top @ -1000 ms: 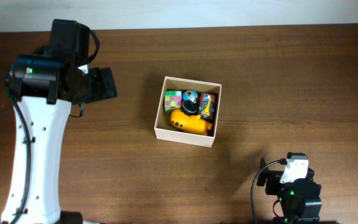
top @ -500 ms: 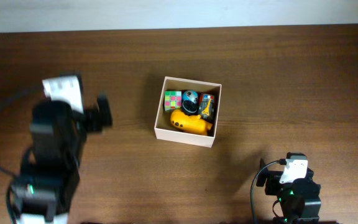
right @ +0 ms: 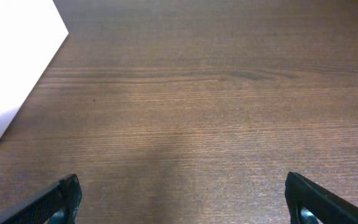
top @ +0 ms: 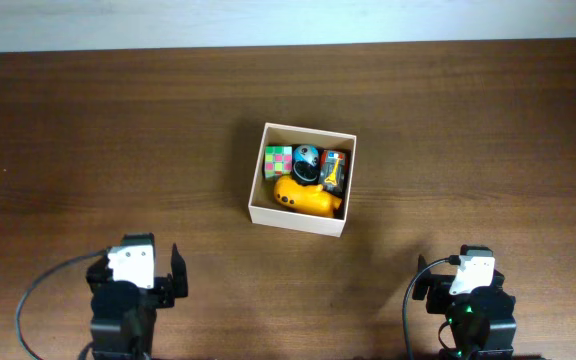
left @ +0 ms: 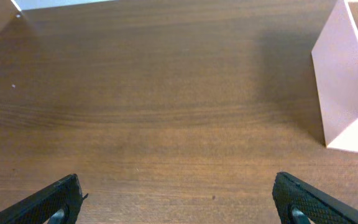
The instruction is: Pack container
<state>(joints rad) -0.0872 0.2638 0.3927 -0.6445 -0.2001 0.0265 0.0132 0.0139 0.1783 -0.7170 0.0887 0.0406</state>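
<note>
Sitting square and white-walled, the container [top: 295,221] holds toys [top: 308,198]; left hand [left: 179,196] and right hand [right: 184,198] gape wide, empty.

The container [left: 344,87] runs off the left wrist view's right side, showing mostly one wall; the right wrist view catches only a white corner. The left gripper [left: 179,208] and right gripper [right: 185,205] are cropped to finger ends. Overhead, the left arm [top: 130,300] and right arm [top: 473,305] are cut off at the desk's near edge; the dark toys [top: 309,165] inside are too small to identify.
</note>
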